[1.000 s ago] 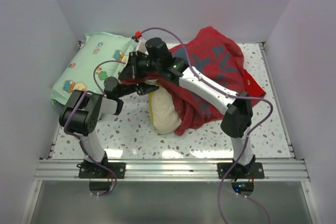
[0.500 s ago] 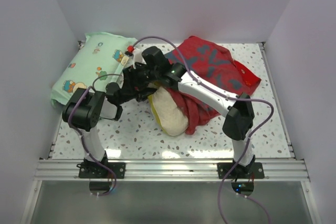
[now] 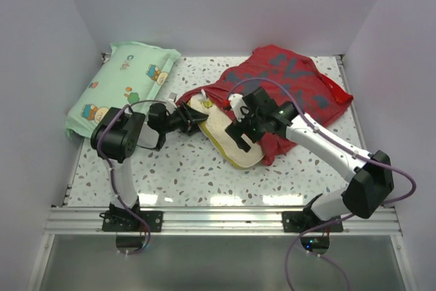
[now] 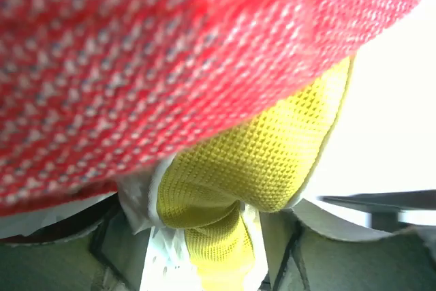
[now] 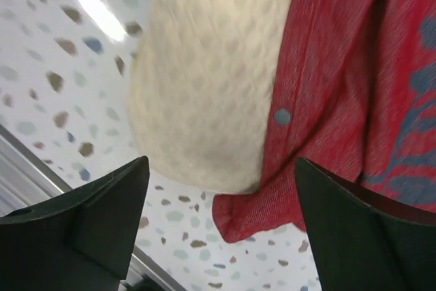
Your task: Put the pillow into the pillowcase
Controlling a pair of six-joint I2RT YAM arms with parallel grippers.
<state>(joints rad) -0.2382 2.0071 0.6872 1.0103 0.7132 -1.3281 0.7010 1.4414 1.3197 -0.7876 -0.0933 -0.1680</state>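
The cream-yellow dimpled pillow (image 3: 228, 140) lies slanted on the table, its far end tucked in the mouth of the red pillowcase (image 3: 289, 83). My left gripper (image 3: 196, 119) sits at the pillow's left corner. In the left wrist view its jaws stand apart, open, with a fold of pillow (image 4: 272, 155) and a white tag loose between them, under red pillowcase (image 4: 170, 52) cloth. My right gripper (image 3: 240, 135) hovers open above the pillow's near end. The right wrist view shows the pillow (image 5: 204, 80) and the pillowcase (image 5: 340, 86) hem below its spread fingers (image 5: 102, 223), which touch nothing.
A mint-green cartoon-print pillow (image 3: 122, 86) lies at the back left against the wall. White walls close in the speckled table (image 3: 170, 168) on three sides. An aluminium rail (image 3: 218, 219) runs along the near edge.
Both grippers have let go and opened. The bunched, lifted pillow and pillowcase have dropped flat on the table. The right arm has swung right and nearer; the left has lowered.
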